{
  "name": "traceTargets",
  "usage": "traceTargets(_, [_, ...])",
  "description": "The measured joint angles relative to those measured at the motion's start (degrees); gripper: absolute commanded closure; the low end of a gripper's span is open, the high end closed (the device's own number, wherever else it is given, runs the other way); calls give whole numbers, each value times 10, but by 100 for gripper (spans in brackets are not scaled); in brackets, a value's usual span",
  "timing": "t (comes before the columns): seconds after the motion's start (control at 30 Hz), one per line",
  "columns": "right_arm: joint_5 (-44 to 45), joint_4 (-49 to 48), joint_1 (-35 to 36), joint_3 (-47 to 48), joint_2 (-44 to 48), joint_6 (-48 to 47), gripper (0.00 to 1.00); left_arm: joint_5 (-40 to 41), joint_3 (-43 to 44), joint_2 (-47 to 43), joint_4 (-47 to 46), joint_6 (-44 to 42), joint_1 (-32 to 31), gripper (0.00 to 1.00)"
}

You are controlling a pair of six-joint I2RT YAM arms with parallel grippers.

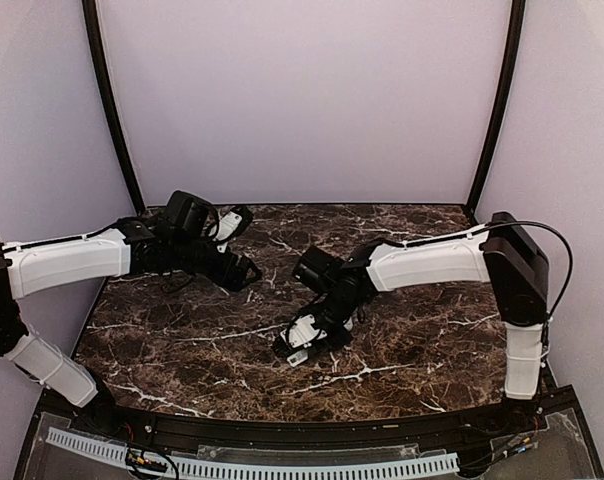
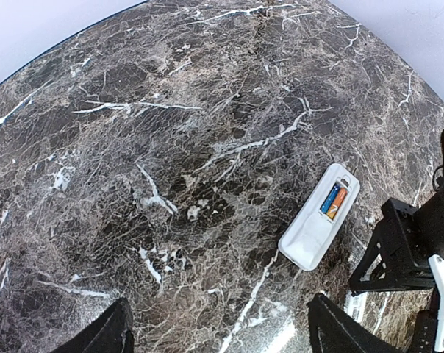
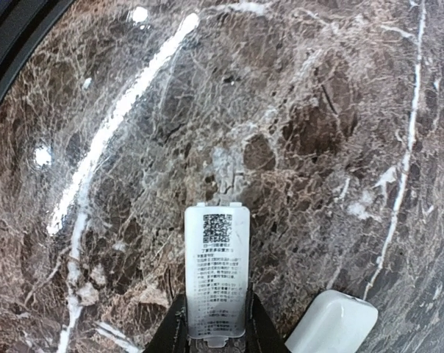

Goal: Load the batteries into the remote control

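Note:
The white remote control (image 2: pixel 319 217) lies face down on the marble table with its battery bay open. Two batteries (image 2: pixel 334 201), one blue and one orange, sit in the bay. My right gripper (image 3: pixel 216 334) is shut on the loose white battery cover (image 3: pixel 217 272), printed label and QR code up, low over the table. The remote's rounded end (image 3: pixel 332 323) is just right of it. From above, the right gripper (image 1: pixel 296 350) is at table centre with the remote (image 1: pixel 304 328) beside it. My left gripper (image 2: pixel 222 327) is open and empty, up and left of the remote (image 1: pixel 244 272).
The dark marble table (image 1: pixel 182 330) has a black front edge (image 1: pixel 282 430). The right arm's black wrist (image 2: pixel 402 250) stands close beside the remote. Lilac walls and two black corner posts (image 1: pixel 110 110) close in the back.

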State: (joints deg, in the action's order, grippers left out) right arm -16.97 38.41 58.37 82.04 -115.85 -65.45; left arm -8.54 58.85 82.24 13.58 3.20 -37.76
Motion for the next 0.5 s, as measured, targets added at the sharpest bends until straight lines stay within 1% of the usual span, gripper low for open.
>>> traceTargets(0.17, [-16,0,-12,-9,37,34,88,-7,0,3,0,0,0,19])
traceTargets(0.33, [-15,3,-38,-34,74,72,89,-14,0,8,-1,0,0,19])
traceTargets(0.5, [2,26,-70,-44,99,93,89,-31,0,41,-2,-2,0,21])
